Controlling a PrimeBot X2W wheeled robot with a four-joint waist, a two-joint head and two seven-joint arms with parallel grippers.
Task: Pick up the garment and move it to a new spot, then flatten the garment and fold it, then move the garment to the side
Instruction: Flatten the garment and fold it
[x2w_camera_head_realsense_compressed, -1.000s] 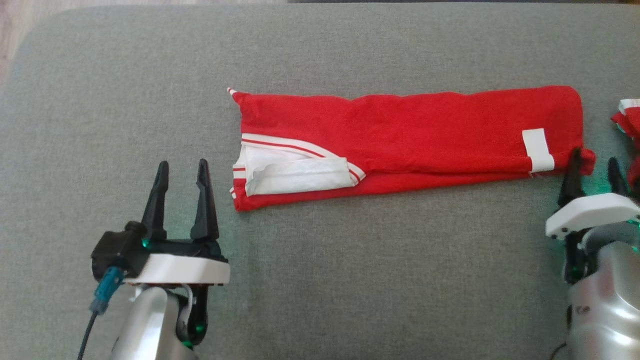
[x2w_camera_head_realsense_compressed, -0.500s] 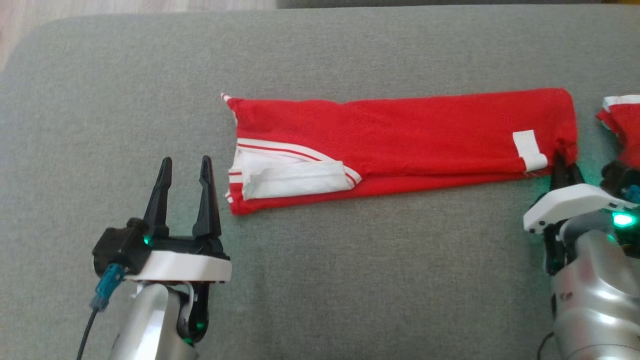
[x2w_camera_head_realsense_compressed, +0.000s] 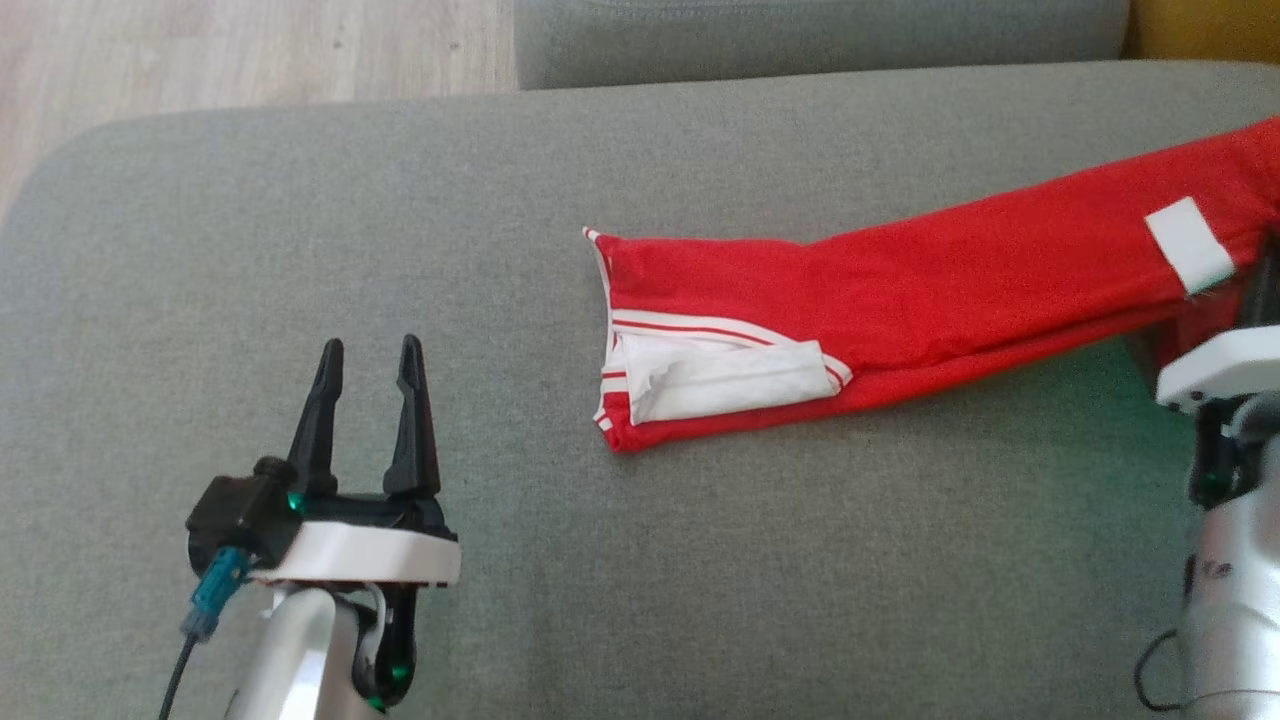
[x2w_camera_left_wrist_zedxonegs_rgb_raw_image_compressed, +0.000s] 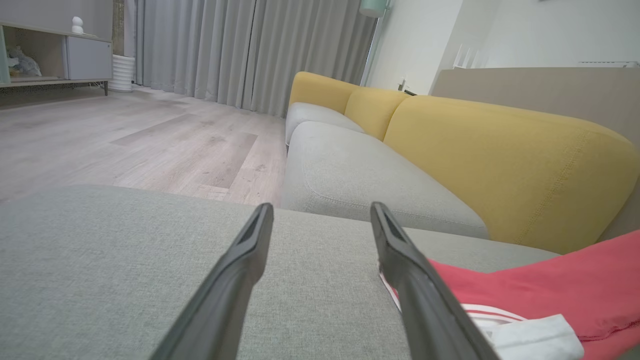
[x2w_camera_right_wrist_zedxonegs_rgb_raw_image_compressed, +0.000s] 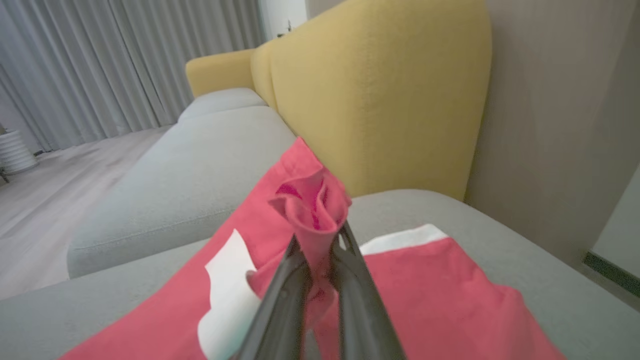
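Right gripper (x2w_camera_right_wrist_zedxonegs_rgb_raw_image_compressed: 320, 237) fingers now pinch the garment (x2w_camera_head_realsense_compressed: 900, 290), its end raised; left gripper (x2w_camera_head_realsense_compressed: 370, 345) fingers stay spread.

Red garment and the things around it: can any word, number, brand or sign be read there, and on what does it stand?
No text can be read in any view.
White patch on the red garment: blank, no letters show.
Small dark mark on the right forearm: too small and blurred to read.
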